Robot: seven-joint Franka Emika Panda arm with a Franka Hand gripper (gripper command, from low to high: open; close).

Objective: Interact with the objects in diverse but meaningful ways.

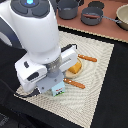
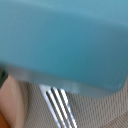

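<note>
Claw: low over the mat, open at the carton.
Carton: lower centre of frame (fills the wrist view).
Bread loaf: frame centre, between fork and knife.

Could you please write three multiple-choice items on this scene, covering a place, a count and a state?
1. Where does the orange bread loaf lie?
A. In a grey pot
B. On the beige mat
C. On top of the carton

2. How many orange-handled utensils lie on the mat?
A. Two
B. Four
C. None

3. How is the gripper placed?
A. High over the pots
B. Off the mat
C. Low, right at the light-blue carton

Answers: 1 B, the loaf sits on the mat's weave. 2 A, one utensil lies behind the loaf and one in front. 3 C, the carton fills the wrist view.
</note>
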